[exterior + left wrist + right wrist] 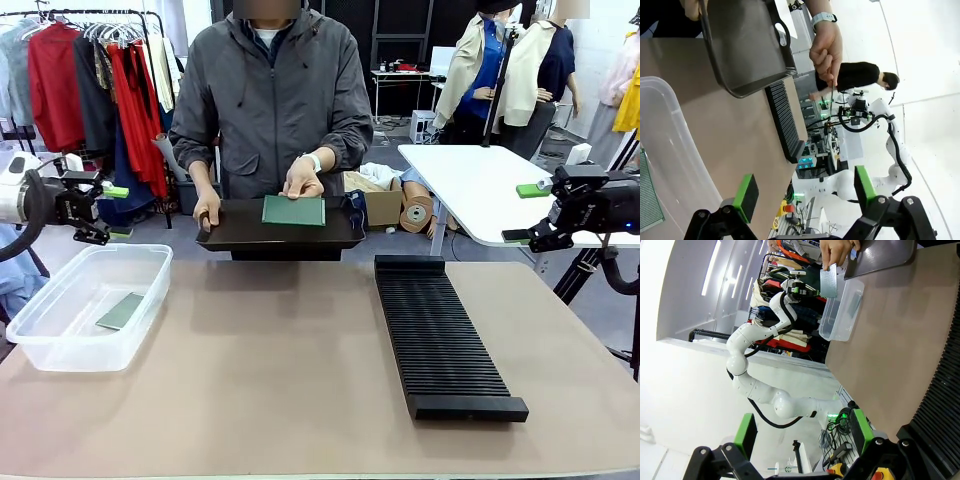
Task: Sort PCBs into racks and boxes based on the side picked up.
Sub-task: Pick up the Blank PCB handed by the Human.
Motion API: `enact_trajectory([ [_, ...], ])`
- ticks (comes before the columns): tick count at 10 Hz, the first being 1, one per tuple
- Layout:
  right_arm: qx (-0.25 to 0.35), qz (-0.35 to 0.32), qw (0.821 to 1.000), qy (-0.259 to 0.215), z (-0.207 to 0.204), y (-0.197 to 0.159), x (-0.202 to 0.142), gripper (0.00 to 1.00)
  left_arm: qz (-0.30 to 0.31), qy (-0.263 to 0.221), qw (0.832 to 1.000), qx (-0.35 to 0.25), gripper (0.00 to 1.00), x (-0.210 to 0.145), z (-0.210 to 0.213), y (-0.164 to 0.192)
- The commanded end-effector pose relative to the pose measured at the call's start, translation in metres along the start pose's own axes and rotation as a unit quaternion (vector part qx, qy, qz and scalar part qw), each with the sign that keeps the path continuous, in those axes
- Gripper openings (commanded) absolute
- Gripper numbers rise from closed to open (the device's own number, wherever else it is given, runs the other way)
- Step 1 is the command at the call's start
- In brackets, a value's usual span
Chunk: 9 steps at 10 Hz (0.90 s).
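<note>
The left gripper (118, 212) is held in the air over the far end of the clear tub (60, 345). Its jaws are spread wide and nothing is gripped. The right gripper (524, 213) is held up at the other side, past the far end of the black rack (440, 335). It is also spread wide and empty.

One green PCB (294, 210) is held by the person's hand (303, 180) over a black tray (280, 232) at the far edge of the brown table (270, 400). Whether it touches the tray cannot be told. The tray is gripped at its side by the person's other hand (206, 210). A second PCB (121, 311) is laid flat on the floor of the tub.

Behind the person, a rail of clothes (90, 80), a cardboard box (383, 207), brown paper rolls (415, 213) and a white table (470, 190) are seen.

The tub is made of see-through plastic, with round corners and a rim. The rack is long and low, and many thin slots are cut across it. The tray is smooth and shallow, with turned-up edges. The PCBs are thin, flat rectangles. In the left wrist view, rows of tiny dots are seen on the one in the tub. The table top is smooth and dull.
</note>
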State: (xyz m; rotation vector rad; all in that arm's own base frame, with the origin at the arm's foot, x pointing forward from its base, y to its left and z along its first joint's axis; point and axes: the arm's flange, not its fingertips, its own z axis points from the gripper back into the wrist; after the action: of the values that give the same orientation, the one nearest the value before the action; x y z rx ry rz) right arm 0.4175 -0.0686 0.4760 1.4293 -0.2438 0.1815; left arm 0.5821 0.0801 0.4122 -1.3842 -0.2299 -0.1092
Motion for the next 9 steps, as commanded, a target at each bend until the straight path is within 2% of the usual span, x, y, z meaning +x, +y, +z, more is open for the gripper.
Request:
enact_trajectory([
  [1, 0.002, 0.002, 1.000, 0.000, 0.001, 0.004, 0.001, 1.00, 0.007, 0.004, 1.000, 0.003, 1.00, -0.002, 0.000, -0.001],
  [7, 0.000, 0.000, 1.000, 0.000, 0.000, 0.000, 0.000, 1.00, 0.007, 0.004, 1.000, 0.003, 1.00, -0.002, 0.000, -0.001],
  [9, 0.029, 0.018, 0.999, 0.019, -0.025, -0.005, 0.023, 1.00, 0.007, 0.004, 1.000, 0.003, 1.00, -0.002, 0.000, -0.001],
])
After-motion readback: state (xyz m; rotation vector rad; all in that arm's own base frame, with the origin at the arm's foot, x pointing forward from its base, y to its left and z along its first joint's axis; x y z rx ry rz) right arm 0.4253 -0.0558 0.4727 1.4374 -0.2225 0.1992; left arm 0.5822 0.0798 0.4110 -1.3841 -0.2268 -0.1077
